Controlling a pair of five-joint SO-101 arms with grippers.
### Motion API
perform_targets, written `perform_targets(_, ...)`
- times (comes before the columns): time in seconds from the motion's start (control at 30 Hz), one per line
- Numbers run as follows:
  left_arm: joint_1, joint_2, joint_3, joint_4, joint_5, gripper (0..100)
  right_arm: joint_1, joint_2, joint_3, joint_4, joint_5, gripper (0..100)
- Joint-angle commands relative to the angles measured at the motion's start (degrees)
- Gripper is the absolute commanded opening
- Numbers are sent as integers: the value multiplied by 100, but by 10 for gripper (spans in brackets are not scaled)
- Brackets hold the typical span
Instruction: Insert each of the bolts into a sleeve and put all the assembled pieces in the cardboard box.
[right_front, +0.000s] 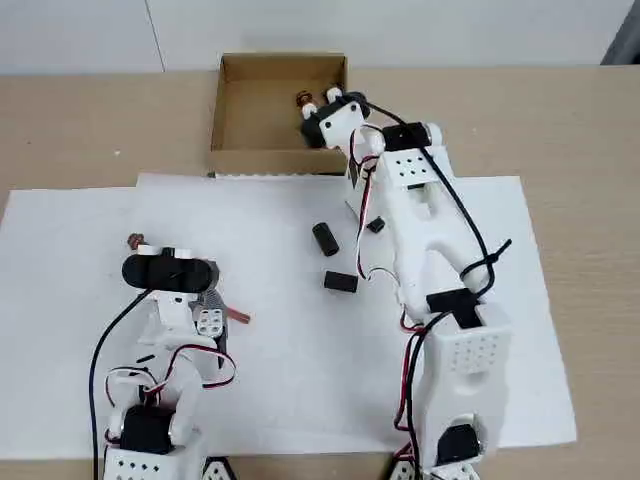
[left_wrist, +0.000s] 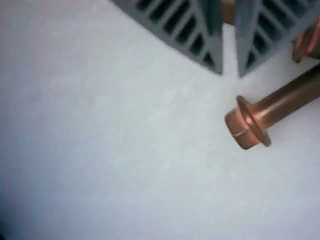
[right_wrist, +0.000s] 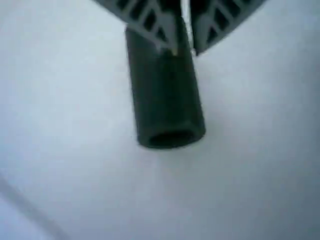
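My left gripper (left_wrist: 229, 72) hangs low over the white paper, its grey fingers shut to a narrow slit. A copper bolt (left_wrist: 260, 117) lies on the paper just beside the tips, head toward me. A second copper piece (left_wrist: 307, 45) shows past one finger. In the high view this gripper (right_front: 212, 318) has the bolt (right_front: 238, 316) at its side, and another bolt (right_front: 133, 240) lies farther back. My right gripper (right_wrist: 184, 47) is shut, its tips over a black sleeve (right_wrist: 165, 100) lying on the paper. Two more sleeves (right_front: 325, 238) (right_front: 340, 282) lie mid-paper. The cardboard box (right_front: 232, 105) holds one assembled piece (right_front: 303, 98).
The white paper sheet (right_front: 290, 380) covers most of the wooden table (right_front: 580, 130). The right arm (right_front: 420, 220) stretches from the front edge toward the box, with cables along it. Free paper lies between the two arms.
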Motion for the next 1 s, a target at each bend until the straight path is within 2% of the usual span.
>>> perform_targets(0.0, -35, -62, -22, -158, -26, 5, 40, 57, -273, -4, 53, 84)
perform_targets(0.1, -35, -62, -22, -158, -26, 5, 48, 154, -273, -31, 62, 109)
perform_targets(0.8, -35, -62, -22, -158, -18, 5, 48, 233, -659, 136, 475, 113)
perform_targets(0.97, -35, -62, -22, -158, -18, 5, 57, 479, -677, 198, 475, 183)
